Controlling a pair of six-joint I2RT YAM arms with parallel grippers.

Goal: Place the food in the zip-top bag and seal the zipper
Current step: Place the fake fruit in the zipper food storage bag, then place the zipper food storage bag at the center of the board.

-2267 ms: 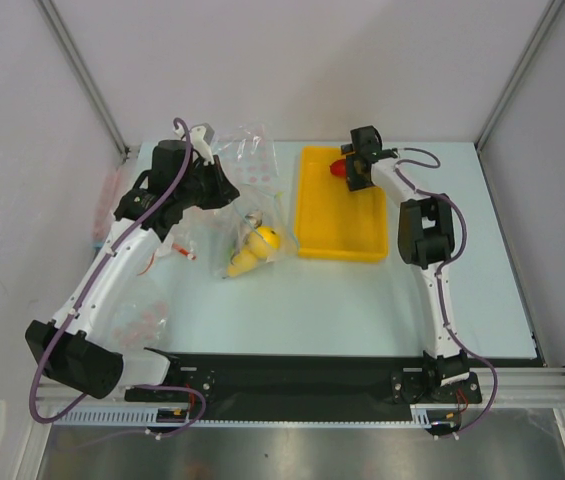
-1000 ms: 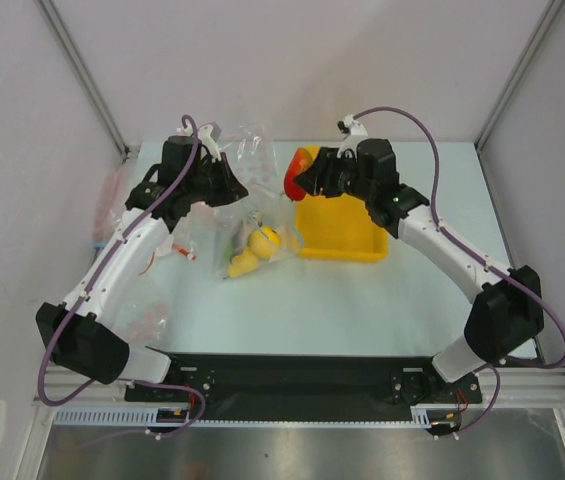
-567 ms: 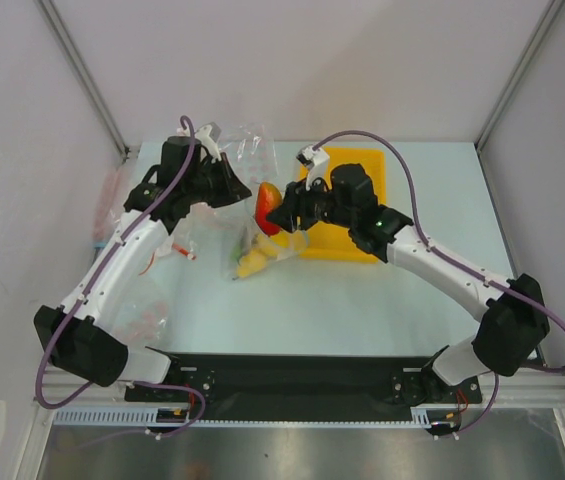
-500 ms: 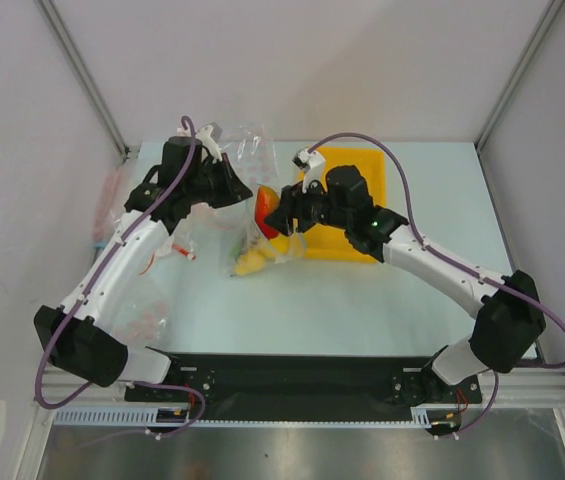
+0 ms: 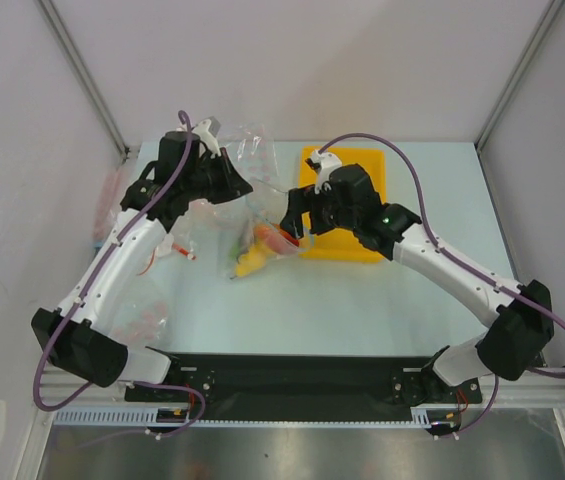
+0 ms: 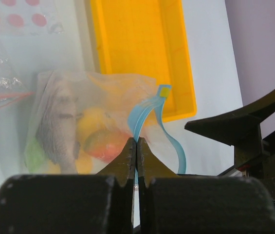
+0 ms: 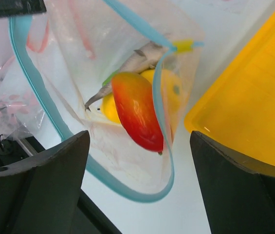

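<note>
The clear zip-top bag (image 5: 258,243) lies left of the tray, its mouth held open. My left gripper (image 5: 241,192) is shut on the teal zipper strip (image 6: 143,112), pinching it at the tips (image 6: 136,142). My right gripper (image 5: 294,214) is open and empty just above the bag's mouth (image 7: 139,181). Inside the bag lie the red fruit (image 7: 137,109), a grey fish (image 7: 133,63), a yellow fruit (image 7: 170,91) and a bit of the green vegetable (image 7: 109,78). The zipper (image 7: 29,83) loops wide around them. The second yellow fruit is not told apart.
The yellow tray (image 5: 354,240) sits right of the bag, under my right arm; it also shows in the left wrist view (image 6: 142,48). Other clear bags with pink marks lie at the back (image 5: 259,152) and near left (image 5: 142,320). Walls enclose the table.
My right gripper carried the red fruit from the tray leftward to the bag's mouth, opened, and the fruit now lies inside the bag. My left gripper kept hold of the zipper.
</note>
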